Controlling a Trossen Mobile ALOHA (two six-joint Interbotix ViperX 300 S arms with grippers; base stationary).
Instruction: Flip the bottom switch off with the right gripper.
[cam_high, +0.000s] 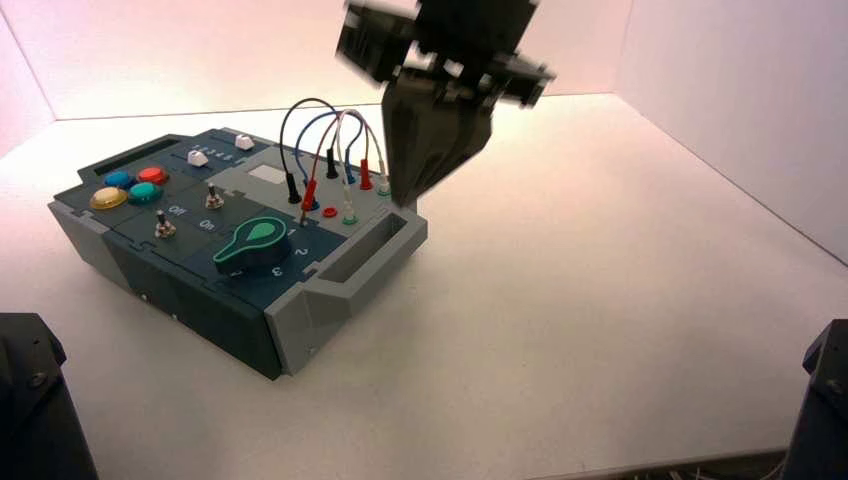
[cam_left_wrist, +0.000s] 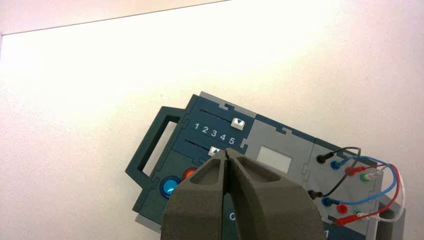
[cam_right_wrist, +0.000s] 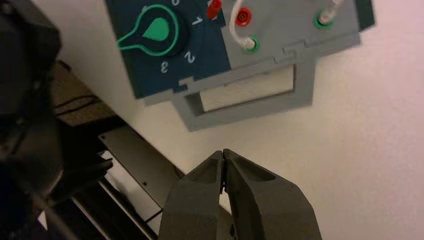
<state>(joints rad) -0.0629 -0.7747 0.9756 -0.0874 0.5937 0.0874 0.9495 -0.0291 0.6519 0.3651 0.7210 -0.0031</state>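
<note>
Closed to a wedge with its fingers meeting, the right claw hangs high near the box's right end. Its own wrist view places its tip off the box, over the bare white surface just beyond the grey handle by the green knob. Pinched fingers likely suit the job, since one narrow point can nudge a small lever. The bottom switch, a tiny silver toggle on the dark blue panel near the white "Off" and "On" lettering, sits toward the box's left end. It is well apart from that tip and untouched, so the approach across the knob appears not yet made. The left claw, likewise pinched together, points toward the box's button and slider end.
</note>
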